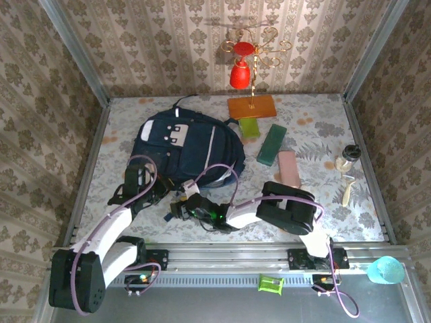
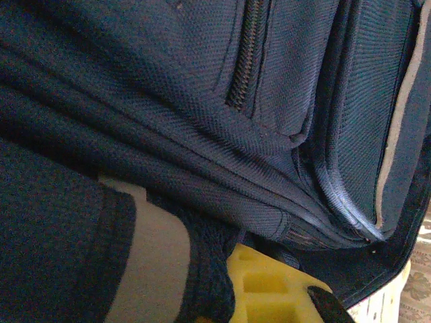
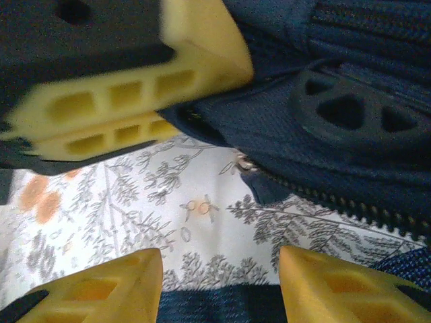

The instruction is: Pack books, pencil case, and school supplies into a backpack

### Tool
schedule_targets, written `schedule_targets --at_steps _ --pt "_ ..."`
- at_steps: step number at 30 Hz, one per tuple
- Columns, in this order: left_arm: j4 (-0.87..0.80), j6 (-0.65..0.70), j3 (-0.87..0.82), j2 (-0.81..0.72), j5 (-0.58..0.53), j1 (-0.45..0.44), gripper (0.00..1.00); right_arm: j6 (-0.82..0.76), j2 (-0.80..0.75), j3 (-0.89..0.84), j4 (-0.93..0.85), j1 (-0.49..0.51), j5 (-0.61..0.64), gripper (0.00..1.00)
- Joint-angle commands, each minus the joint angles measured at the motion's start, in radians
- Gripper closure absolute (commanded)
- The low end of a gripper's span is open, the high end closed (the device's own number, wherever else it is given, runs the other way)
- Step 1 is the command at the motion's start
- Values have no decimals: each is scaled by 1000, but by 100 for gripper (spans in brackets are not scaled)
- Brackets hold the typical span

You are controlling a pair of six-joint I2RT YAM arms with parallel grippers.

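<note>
- The backpack (image 1: 182,145) lies flat on the left half of the table (image 1: 323,202), a bit nearer the back edge. Its near end is right where the two arms meet.
- The left gripper (image 3: 195,101) is clamped shut. Its two yellow fingers (image 3: 101,101) are pressed together on a fold of navy fabric at the backpack's near edge, so it's got hold of the bag itself.
- From the left wrist it's pretty much all blue cloth, with a zip (image 2: 244,67) running up the bag and a pale trim line along the right side.
- The right gripper (image 3: 221,259) sits low over the table just in front of the backpack's near edge, facing the left one. Its jaws stand apart with only flowery tablecloth and a strip of navy fabric between them, and they grip nothing.
- A little zip pull (image 3: 244,163) hangs off the bag's edge just ahead of those open fingers.
- The small supplies are out on the table to the right of the backpack: a light green piece (image 1: 249,128) closest to it, then a dark green piece (image 1: 271,145), then a pink piece (image 1: 289,168) nearest the middle.
- An orange slab (image 1: 251,106) sits at the back edge, just behind the light green piece.
</note>
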Motion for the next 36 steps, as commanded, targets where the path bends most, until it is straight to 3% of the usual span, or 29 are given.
schedule_targets --at_steps 1,10,17,23,36 --pt "2 11 60 -21 81 1 100 -100 53 28 98 3 162 54" --pt "-10 29 64 -20 82 2 100 -277 152 117 166 2 248 63" --pt "-2 38 60 -9 75 2 100 -291 145 108 172 6 296 79" --pt "-6 76 58 1 40 2 100 -268 87 26 159 16 309 100" --pt "-27 242 72 55 -46 32 100 -146 -114 -218 -3 -5 231 100"
